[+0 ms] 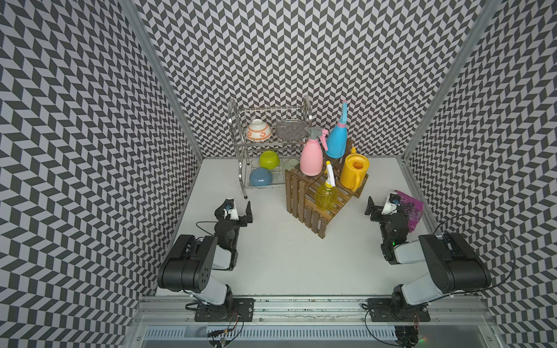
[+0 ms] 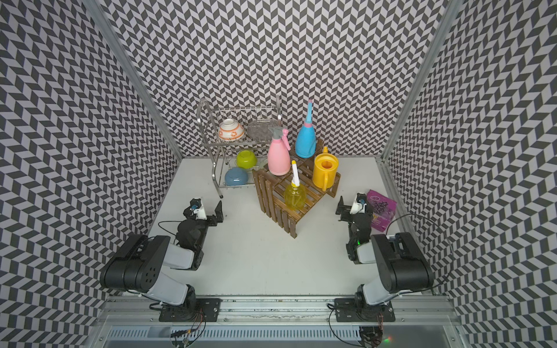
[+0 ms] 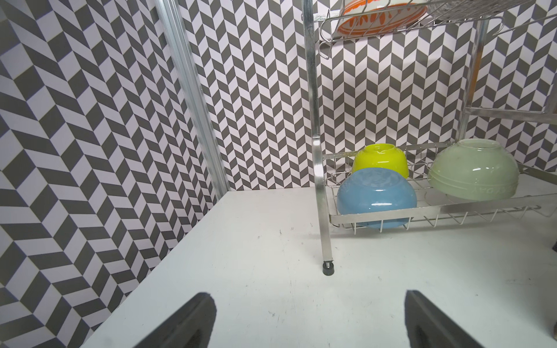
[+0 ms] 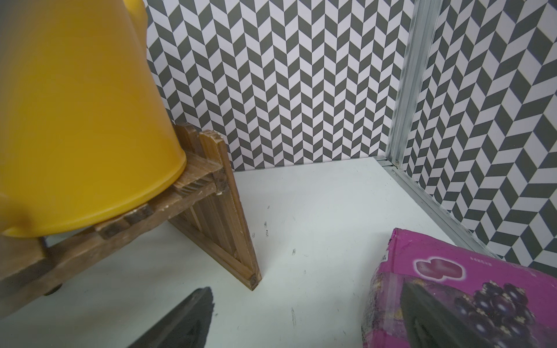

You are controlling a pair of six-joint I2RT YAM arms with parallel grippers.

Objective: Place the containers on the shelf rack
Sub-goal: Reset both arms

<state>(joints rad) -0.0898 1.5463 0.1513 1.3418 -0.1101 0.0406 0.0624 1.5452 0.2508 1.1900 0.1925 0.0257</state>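
The brown wooden shelf rack (image 1: 304, 208) stands mid-table, and all the containers stand upright on it. The blue spray bottle (image 1: 337, 141) is on its top tier, the pink spray bottle (image 1: 311, 156) beside it, the yellow watering can (image 1: 354, 173) on a lower step, and the translucent yellow spray bottle (image 1: 326, 195) on the front step. My left gripper (image 1: 238, 209) hovers open over bare table, left of the rack. My right gripper (image 1: 384, 206) is open and empty to the rack's right. The watering can (image 4: 75, 120) looms close in the right wrist view.
A silver wire dish rack (image 1: 241, 156) with several upturned bowls stands at the back left; its foot (image 3: 328, 268) is just ahead of my left gripper (image 3: 307, 296). A purple package (image 4: 452, 286) lies beside my right gripper (image 4: 307, 287). Patterned walls enclose three sides.
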